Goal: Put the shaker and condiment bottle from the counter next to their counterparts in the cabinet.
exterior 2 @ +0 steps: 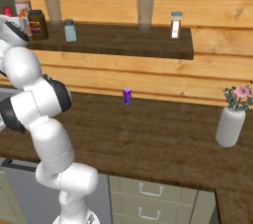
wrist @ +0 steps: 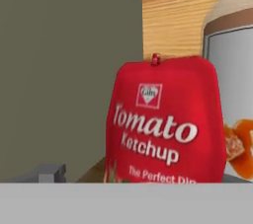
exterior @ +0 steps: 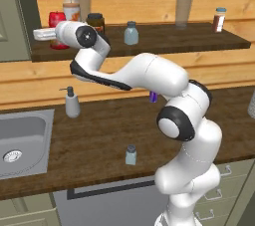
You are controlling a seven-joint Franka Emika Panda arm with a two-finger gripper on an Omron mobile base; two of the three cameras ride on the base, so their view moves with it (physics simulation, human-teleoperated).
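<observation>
Ketchup condiment bottle [wrist: 160,122] label readable close-up, shaker [exterior: 131,155] on counter [exterior: 99,135], fingers' spread unclear

Dark counter [exterior: 99,135] with shaker [exterior: 131,155], pump dispenser [exterior: 72,103]

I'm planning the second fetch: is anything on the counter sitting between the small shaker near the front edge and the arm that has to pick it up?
Nothing visible does. The shaker stands alone on bare counter; the pump dispenser is off by the sink.
</observation>
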